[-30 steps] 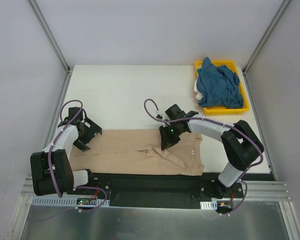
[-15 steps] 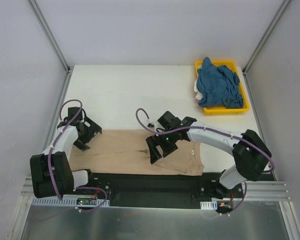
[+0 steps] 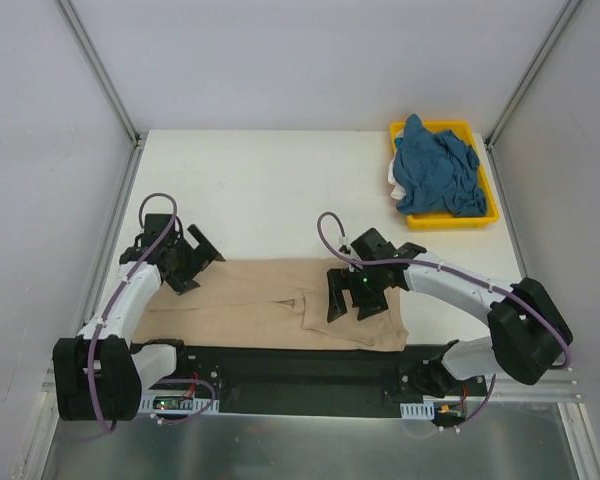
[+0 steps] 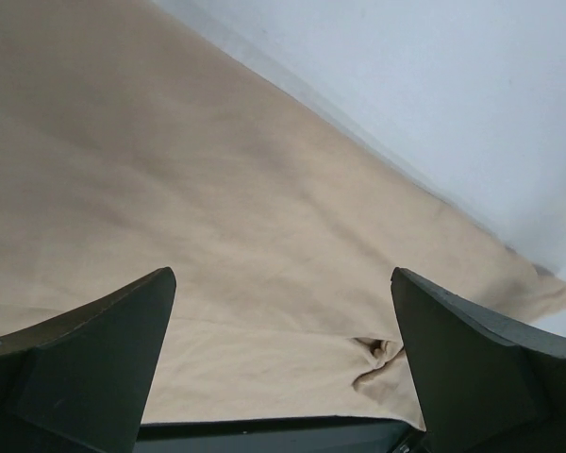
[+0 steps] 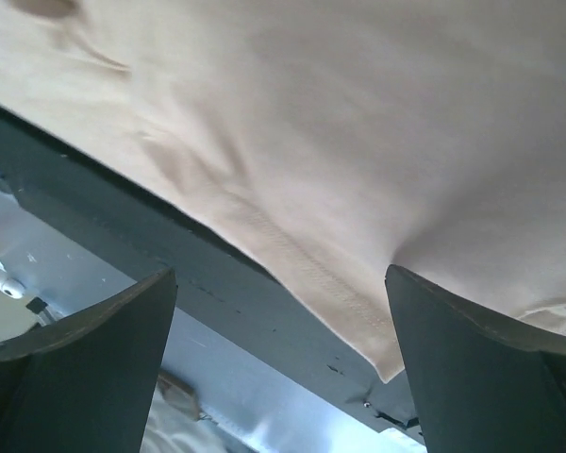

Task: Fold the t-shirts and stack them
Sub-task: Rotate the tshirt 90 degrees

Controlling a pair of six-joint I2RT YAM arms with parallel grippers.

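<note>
The tan-beige t-shirt (image 3: 250, 300) lies flat along the near edge of the table, with a small fold near its middle. My left gripper (image 3: 198, 265) is open at its far left corner and holds nothing. In the left wrist view the left gripper (image 4: 281, 283) hangs over smooth tan cloth (image 4: 217, 170). My right gripper (image 3: 350, 308) stands open over the shirt's right half. In the right wrist view the right gripper (image 5: 275, 283) frames the stitched hem of the tan shirt (image 5: 358, 113), with nothing between its fingers. The teal-blue t-shirt (image 3: 435, 175) lies crumpled in the tray.
The yellow tray (image 3: 450, 220) sits at the far right corner of the white table (image 3: 260, 190). A black rail (image 3: 280, 365) runs along the near edge under the shirt's hem. Grey walls close in the left, right and back.
My right gripper has opened and let go of the tan shirt, then shifted right along its near part. My left gripper has moved slightly away and to the right.
</note>
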